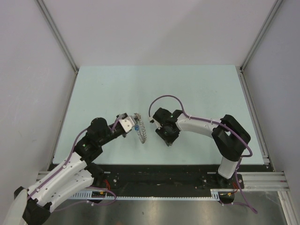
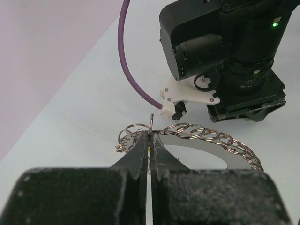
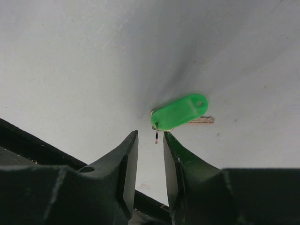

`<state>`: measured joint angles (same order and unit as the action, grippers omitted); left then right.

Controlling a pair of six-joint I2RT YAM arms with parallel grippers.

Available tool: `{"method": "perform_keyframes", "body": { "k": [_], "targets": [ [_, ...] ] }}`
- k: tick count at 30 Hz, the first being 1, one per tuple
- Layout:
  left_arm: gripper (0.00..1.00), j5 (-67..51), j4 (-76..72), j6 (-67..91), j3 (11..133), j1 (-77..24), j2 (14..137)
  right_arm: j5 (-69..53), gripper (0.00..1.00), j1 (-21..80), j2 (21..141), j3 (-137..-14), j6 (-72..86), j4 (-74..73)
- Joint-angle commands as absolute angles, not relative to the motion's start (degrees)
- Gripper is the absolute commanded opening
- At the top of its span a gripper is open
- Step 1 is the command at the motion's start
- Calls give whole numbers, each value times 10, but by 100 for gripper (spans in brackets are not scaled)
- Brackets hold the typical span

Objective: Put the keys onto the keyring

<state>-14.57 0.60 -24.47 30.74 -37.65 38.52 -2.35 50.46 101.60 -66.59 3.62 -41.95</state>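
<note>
Well above the pale table [image 1: 187, 89], at mid-frame, the left gripper [image 2: 149, 138] had its jaws shut on the looped metal keyring [image 2: 206, 133]. The right gripper [image 3: 150, 136] stood with jaws narrowly parted, gripping nothing, just below the green-tagged key [image 3: 180, 111] lying at centre frame.

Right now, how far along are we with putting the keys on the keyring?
Done: the left gripper is shut on the keyring. In hand: the right gripper, open, sits just short of the green-headed key on the table. Left: grip that key and thread it on; a blue-tagged one already shows on the ring.
</note>
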Motion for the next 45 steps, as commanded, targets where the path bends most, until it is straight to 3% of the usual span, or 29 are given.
{"method": "perform_keyframes", "body": {
  "k": [1, 9, 24, 39, 41, 45],
  "targets": [
    [0, -140, -37, -247, 312, -380, 371, 0, 34, 505, 975, -681, 59, -438],
    [0, -138, -37, -246, 311, -380, 367, 34, 32, 511, 978, -668, 82, -444],
    [0, -139, -35, -245, 311, -382, 368, -31, 29, 492, 977, -636, 88, -382],
    [0, -141, -35, -245, 312, -385, 372, -29, 20, 483, 1004, -636, 87, -369],
    [0, -142, -35, -245, 313, -385, 373, -27, 17, 483, 1005, -636, 86, -370],
    [0, -140, -35, -246, 312, -386, 372, -21, 1, 483, 995, -636, 90, -368]
  ]
}}
